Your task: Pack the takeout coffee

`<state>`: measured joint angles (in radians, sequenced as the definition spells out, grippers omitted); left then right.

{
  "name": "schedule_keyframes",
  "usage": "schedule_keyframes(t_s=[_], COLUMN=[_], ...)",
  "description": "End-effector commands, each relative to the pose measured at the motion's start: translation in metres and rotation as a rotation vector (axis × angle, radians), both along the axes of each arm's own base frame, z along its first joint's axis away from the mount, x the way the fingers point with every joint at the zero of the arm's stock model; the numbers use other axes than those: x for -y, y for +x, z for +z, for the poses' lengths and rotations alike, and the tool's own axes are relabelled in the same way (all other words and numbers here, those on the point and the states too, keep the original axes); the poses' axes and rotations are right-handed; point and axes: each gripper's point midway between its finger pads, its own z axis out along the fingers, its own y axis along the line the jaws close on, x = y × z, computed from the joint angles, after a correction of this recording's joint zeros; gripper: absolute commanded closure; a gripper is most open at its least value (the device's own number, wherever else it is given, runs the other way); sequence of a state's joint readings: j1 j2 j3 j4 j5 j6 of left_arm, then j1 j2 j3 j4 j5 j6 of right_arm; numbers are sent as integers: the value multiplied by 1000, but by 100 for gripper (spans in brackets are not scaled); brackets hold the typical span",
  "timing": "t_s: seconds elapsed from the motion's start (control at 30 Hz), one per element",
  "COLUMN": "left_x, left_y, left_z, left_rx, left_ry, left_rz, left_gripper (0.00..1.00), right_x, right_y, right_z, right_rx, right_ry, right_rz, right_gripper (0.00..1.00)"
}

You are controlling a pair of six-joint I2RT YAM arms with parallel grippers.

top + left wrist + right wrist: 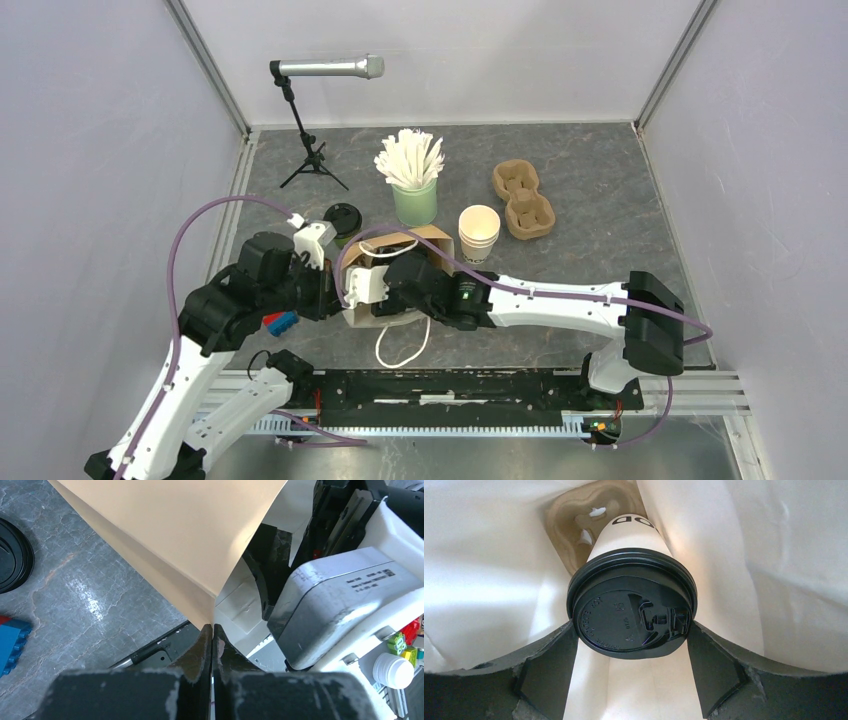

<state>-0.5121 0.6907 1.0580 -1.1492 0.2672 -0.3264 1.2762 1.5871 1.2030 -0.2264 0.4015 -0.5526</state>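
A kraft paper bag [440, 250], white inside, stands in the middle of the table. My right gripper [631, 630] reaches into it, and its fingers [555, 652] press both sides of the black lid of the white takeout coffee cup [624, 535] with dark print. The cup is still above a pulp carrier [569, 517] inside the bag. My left gripper [213, 630] is shut on the bag's edge [200, 600] and holds it. The olive-green takeout coffee cup [342, 220] with a black lid stands just behind the bag's left side. Its lid shows in the left wrist view [12, 555].
A mint-green cup of white sticks [415, 198], a stack of lidless cream cups [479, 235] and a spare pulp carrier [522, 198] stand at the back. A microphone on a stand [310, 110] is at back left. Blue and red bricks [281, 322] lie by the left arm.
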Motion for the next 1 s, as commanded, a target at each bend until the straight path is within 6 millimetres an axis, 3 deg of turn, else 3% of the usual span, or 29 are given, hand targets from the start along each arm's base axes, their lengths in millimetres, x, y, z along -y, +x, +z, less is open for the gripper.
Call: schedule_keyframes(t_s=[0.0,0.4,0.63,0.77,0.9,0.97], left_x=[2,8,6,4,2,2], left_y=[3,4,4,4,4,5], left_z=[1,1,1,0,0,0], left_rx=[44,40,45,51,55,60], left_ry=[-3,-17,-19,-20,-18,-13], left_rz=[-38,-58,-50,-29,-21,-21], left_gripper=[98,98,98,98,98,98], right_x=[0,-15,-13,-4,19,33], right_y=[12,14,12,6,5,3], right_z=[28,-4,-8,6,24,23], right_rx=[76,38,17,18,34,23], right_ry=[89,52,46,63,49,16], right_rz=[-67,-63,-57,-33,-68,-96], right_gripper=[19,18,17,17,17,17])
